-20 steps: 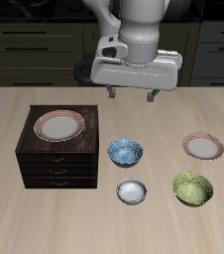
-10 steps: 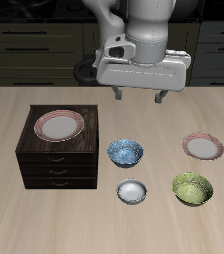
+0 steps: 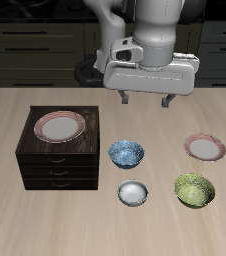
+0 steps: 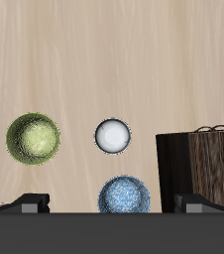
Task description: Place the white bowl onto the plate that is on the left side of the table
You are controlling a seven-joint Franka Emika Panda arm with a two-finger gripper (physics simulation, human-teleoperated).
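Observation:
The small white bowl (image 3: 133,192) (image 4: 113,136) sits on the table near the front edge, in front of the blue patterned bowl (image 3: 126,153) (image 4: 124,194) and beside the green bowl (image 3: 194,189) (image 4: 33,138). On the table's left side, behind the green bowl, lies the pink-rimmed plate (image 3: 204,148); the wrist view shows only its edge. My gripper (image 3: 145,100) (image 4: 112,203) hangs open and empty high above the table, farther back than the bowls. The white bowl lies below and ahead of it.
A dark wooden drawer cabinet (image 3: 59,150) (image 4: 196,164) stands on the other side of the table, with a second plate (image 3: 60,126) on top. A dark round object (image 3: 85,72) sits at the table's back, behind the arm.
The gripper has drifted sideways toward the pink-rimmed plate's side and slightly lower. It stays open. Nothing on the table moved.

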